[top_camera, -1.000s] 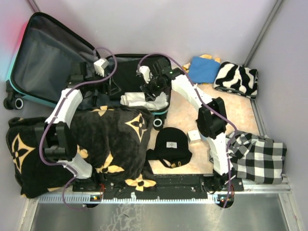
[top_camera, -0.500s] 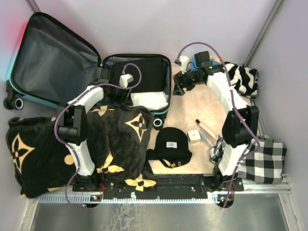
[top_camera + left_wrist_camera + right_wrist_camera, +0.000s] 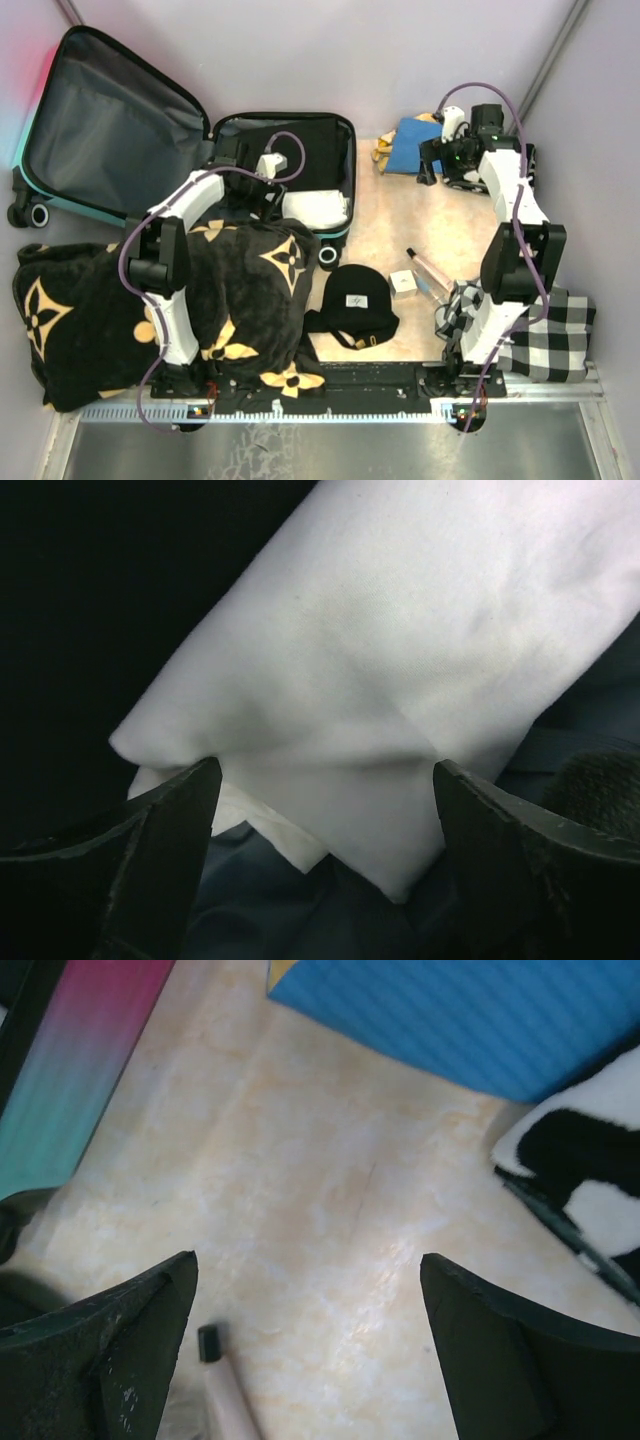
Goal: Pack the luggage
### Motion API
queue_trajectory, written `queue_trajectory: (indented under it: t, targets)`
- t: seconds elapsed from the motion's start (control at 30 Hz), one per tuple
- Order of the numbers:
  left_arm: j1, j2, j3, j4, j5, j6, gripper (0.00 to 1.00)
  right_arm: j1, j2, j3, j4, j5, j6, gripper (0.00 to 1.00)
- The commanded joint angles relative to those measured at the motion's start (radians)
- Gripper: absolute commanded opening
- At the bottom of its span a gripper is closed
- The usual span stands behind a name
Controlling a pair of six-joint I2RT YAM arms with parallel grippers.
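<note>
The luggage lies open at the far left of the counter. Its lid is propped up toward the far left corner and its base is flat beside it.

Packing has only begun, by my reckoning. The base holds a black garment and a folded white cloth at its near side, while the lid's grey lining is bare.

My left tool hangs just over that white cloth with its jaws spread wide and nothing between them. My right tool is just as wide and just as empty. It sits above bare counter near the far right corner, close to a blue folded cloth and a zebra-print piece.

Much remains outside:
- the big flower-patterned blanket at the near left
- a black cap near the middle
- a small white box and a clear tube beside it
- a checked cloth at the near right

The case is also not yet closed.

From above, my right arm covers most of the zebra piece, and something yellow behind the blue cloth is too hidden to name. I cannot tell what, if anything, lies under the black garment. At the bottom edge of my right wrist view, a pale stick with a dark cap is cut off.
</note>
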Motion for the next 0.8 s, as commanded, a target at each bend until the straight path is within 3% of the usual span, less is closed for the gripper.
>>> queue_trajectory:
  t: [0.0, 0.23, 0.77]
  targets:
    - [0.024, -0.104, 0.020, 0.058, -0.004, -0.019, 0.94, 0.018, 0.101, 0.110, 0.134, 0.075, -0.031, 0.93]
    - [0.071, -0.190, 0.028, 0.104, 0.006, -0.067, 0.97, 0.013, 0.334, 0.390, 0.092, 0.140, -0.025, 0.93]
    - [0.071, -0.258, -0.011, 0.138, 0.014, -0.065, 1.00, -0.160, 0.512, 0.519, 0.021, 0.207, -0.048, 0.98]
